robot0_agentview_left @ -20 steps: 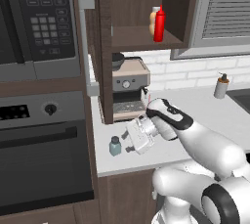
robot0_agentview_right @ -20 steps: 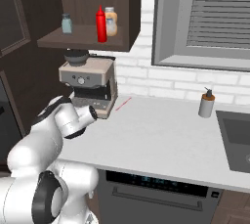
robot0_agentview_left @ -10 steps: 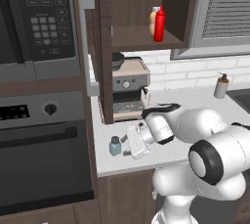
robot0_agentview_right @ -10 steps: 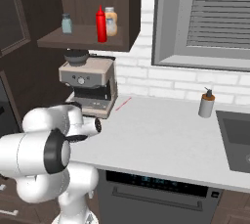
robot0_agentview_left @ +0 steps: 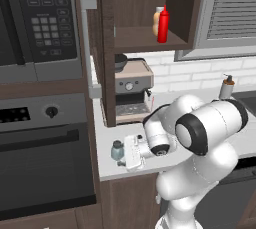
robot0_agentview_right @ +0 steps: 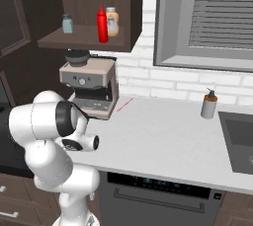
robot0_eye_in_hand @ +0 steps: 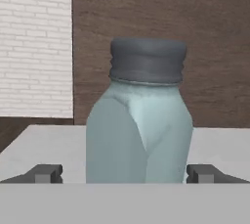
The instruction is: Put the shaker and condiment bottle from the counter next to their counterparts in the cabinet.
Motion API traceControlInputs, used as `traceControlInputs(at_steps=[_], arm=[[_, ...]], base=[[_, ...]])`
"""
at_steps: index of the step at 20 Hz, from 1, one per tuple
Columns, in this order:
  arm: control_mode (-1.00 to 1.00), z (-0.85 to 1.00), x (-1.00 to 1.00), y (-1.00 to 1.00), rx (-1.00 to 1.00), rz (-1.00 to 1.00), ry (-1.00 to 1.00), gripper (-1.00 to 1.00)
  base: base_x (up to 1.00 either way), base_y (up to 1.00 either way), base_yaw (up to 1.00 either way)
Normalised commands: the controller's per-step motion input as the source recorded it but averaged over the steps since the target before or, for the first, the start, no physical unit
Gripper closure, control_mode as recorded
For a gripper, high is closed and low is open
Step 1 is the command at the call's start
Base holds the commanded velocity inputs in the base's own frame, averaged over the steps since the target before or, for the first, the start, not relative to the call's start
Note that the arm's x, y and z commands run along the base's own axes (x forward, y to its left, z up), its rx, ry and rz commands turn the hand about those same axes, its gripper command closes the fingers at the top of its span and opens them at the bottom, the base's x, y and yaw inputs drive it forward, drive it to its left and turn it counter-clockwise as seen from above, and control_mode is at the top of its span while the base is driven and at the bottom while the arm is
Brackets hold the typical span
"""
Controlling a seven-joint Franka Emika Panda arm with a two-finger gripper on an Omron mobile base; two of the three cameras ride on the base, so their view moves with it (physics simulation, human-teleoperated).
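Observation:
The shaker (robot0_agentview_left: 118, 150), a squat grey-blue jar with a dark cap, stands upright on the counter near its front left corner. My gripper (robot0_agentview_left: 126, 154) lies level beside it on its right, open. In the hand view the shaker (robot0_eye_in_hand: 141, 120) rises close up between the two fingertips (robot0_eye_in_hand: 46, 173), with a gap on each side. The red condiment bottle (robot0_agentview_left: 163, 24) stands on the cabinet shelf (robot0_agentview_right: 81, 40) beside a peach-orange bottle (robot0_agentview_right: 112, 21). Another small shaker (robot0_agentview_right: 67, 23) stands to their left on the same shelf.
The cabinet door (robot0_agentview_left: 88, 43) hangs open over the counter's left end. A coffee machine (robot0_agentview_left: 132, 90) stands just behind the shaker. A pump dispenser (robot0_agentview_right: 209, 104) and a sink (robot0_agentview_right: 239, 138) are to the right. A microwave (robot0_agentview_left: 35, 18) and oven (robot0_agentview_left: 45, 158) fill the left.
The hand has dropped and moved left until its fingers sit on either side of the shaker. The jaws stayed open, and the shaker has not moved.

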Motion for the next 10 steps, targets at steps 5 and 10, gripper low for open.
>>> traceControlInputs(at_steps=[5,10], arm=[[-1.00,-0.08,0.44,0.35,0.17,-0.04,-0.08,-1.00],[-1.00,0.08,0.36,0.11,0.14,-0.08,-0.01,1.00]], base=[[0.00,0.00,0.00],[0.00,0.00,0.00]])
